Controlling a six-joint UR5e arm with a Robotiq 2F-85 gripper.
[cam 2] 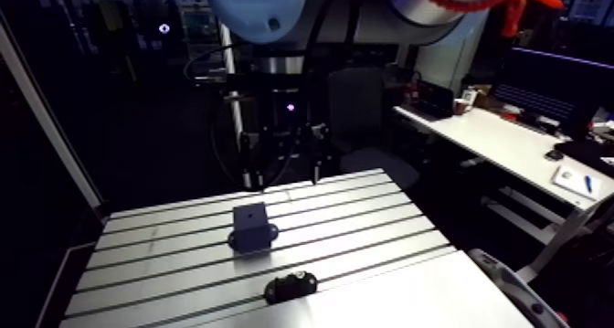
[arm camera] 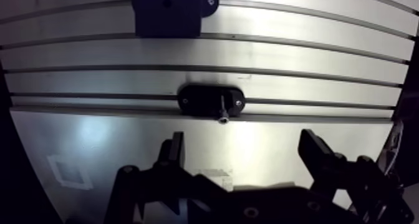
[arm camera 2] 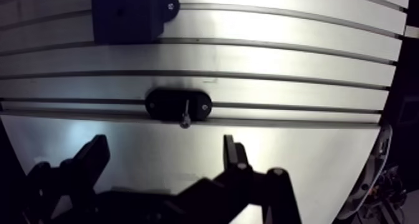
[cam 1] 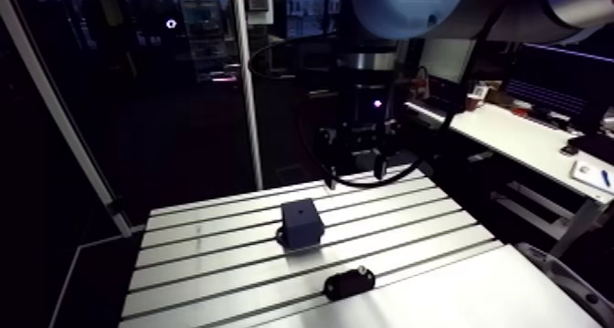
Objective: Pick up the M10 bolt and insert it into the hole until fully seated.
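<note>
A thin metal bolt rests in a small oval black holder fixed on the slotted table. Beyond the holder stands a black block with a round hole in its upper face and a mounting ear at one side. In the wrist view my gripper is open, its two dark fingers spread wide with nothing between them; the bolt lies just ahead of the gap. In the arm view the gripper hangs high above the table's near part, in front of the block.
The aluminium table has long slots running across it, with a smooth plate along its near side. A slanted frame post rises at the left, and a vertical post stands behind the table.
</note>
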